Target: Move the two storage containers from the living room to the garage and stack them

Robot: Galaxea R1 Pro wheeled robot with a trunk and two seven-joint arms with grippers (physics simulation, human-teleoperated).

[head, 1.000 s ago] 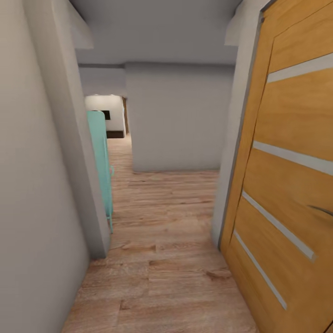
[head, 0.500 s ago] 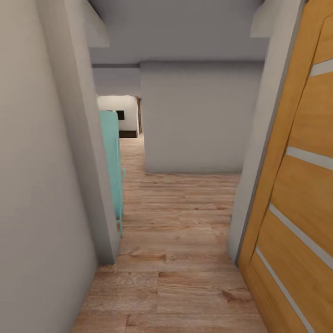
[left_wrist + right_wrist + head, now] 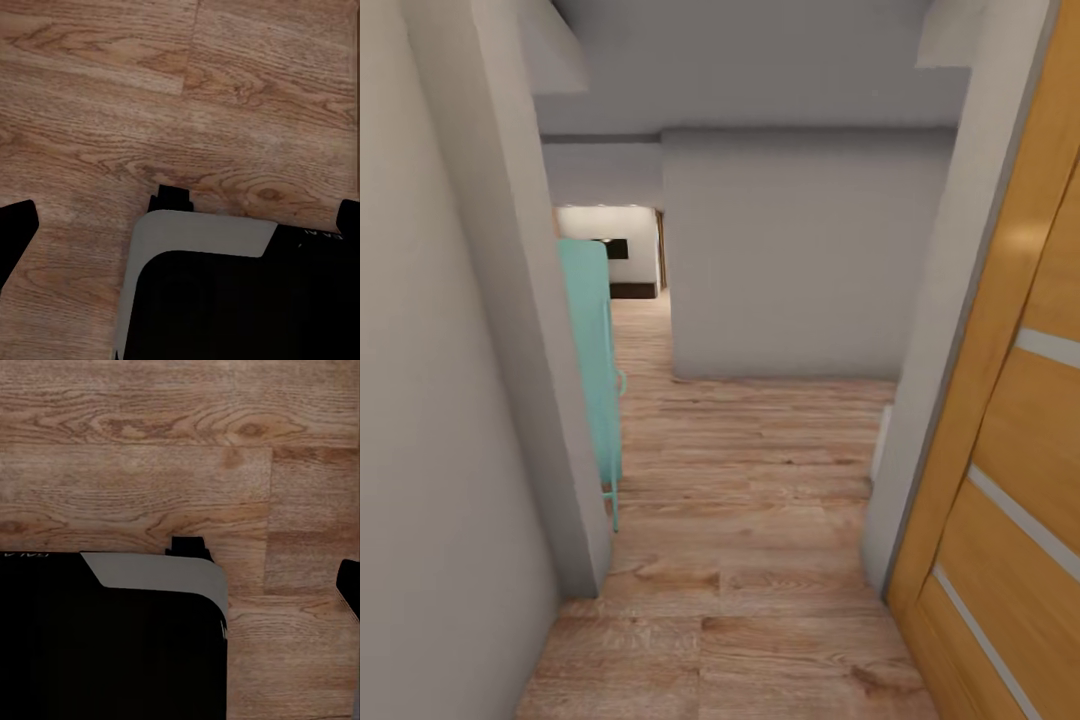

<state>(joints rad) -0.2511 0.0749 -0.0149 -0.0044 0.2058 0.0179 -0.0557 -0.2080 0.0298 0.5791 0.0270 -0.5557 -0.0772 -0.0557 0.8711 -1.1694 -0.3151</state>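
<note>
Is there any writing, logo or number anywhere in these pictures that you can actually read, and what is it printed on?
Tiny pale lettering on the robot's black base, left wrist view: too small and blurred to read.
A similar faint mark on the black base, right wrist view: unreadable.
Wooden door, walls, turquoise furniture, plank floor: no text.

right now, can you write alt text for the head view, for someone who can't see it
A narrow hallway with a light wood-plank floor runs ahead between pale grey walls. A turquoise piece of furniture stands at the left, an orange wooden door with pale stripes at the right, and a lit room opening lies farther back.
</note>
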